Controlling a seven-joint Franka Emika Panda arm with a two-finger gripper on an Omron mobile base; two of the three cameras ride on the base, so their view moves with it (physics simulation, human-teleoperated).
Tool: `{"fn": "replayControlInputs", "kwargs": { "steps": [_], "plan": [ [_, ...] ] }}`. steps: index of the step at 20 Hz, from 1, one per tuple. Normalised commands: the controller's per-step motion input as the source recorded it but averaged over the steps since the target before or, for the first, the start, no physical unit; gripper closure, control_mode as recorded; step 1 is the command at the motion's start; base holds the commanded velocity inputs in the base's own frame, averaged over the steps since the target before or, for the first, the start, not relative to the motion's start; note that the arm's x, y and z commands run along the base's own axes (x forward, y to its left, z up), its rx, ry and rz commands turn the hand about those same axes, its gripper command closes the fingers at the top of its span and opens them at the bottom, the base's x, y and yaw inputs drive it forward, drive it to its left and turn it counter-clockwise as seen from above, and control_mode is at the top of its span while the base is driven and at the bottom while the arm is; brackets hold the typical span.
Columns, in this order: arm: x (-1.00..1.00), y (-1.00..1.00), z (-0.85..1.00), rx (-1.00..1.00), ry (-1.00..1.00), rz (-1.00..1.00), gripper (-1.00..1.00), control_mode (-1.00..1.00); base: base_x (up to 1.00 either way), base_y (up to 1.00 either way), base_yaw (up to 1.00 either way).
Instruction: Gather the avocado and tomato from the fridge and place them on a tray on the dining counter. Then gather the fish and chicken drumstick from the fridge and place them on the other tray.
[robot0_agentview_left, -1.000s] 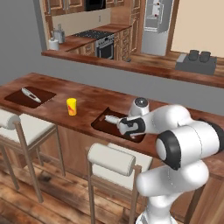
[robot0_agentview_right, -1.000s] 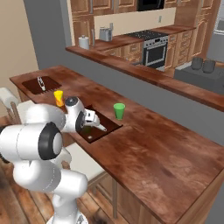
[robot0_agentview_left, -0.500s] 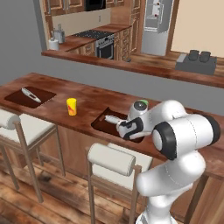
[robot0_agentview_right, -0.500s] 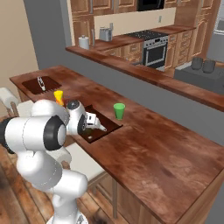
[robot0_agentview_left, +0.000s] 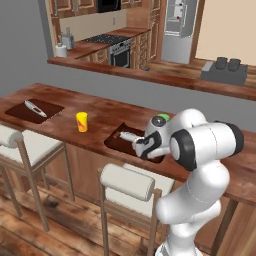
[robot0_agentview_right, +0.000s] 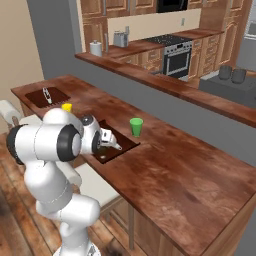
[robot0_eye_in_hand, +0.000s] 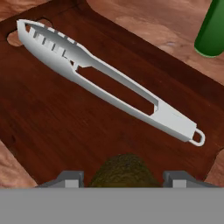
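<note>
— Left base view? Tool (robot0_agentview_left: 141, 147) low over the tray (robot0_agentview_left: 117, 143) at the desk (robot0_agentview_left: 60, 117) near edge; elbow risen a little since a second back.
— Right base view? Same tray (robot0_agentview_right: 126, 145), green cup (robot0_agentview_right: 135, 126) just beyond.
— Hand view? Avocado (robot0_eye_in_hand: 124, 171) between spread fingers (robot0_eye_in_hand: 70, 178), over the tray near tongs (robot0_eye_in_hand: 109, 83). Firm, rounded, probably slippery; best held across the middle.

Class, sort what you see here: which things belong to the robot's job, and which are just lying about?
Job: avocado between the gripper fingers; near tray; far tray; dining counter; fridge.
Lying about: tongs; green cup; yellow cup; stools.
</note>
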Motion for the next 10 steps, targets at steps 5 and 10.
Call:
{"fn": "replayControlInputs", "kwargs": {
  "steps": [5,10],
  "plan": [
    [0.23,0.0,-0.1,0.0,0.0,0.0,1.0,-1.0,0.0,0.0,0.0],
    [0.18,0.0,-0.18,0.0,0.0,0.0,1.0,-1.0,0.0,0.0,0.0]
  ]
}}
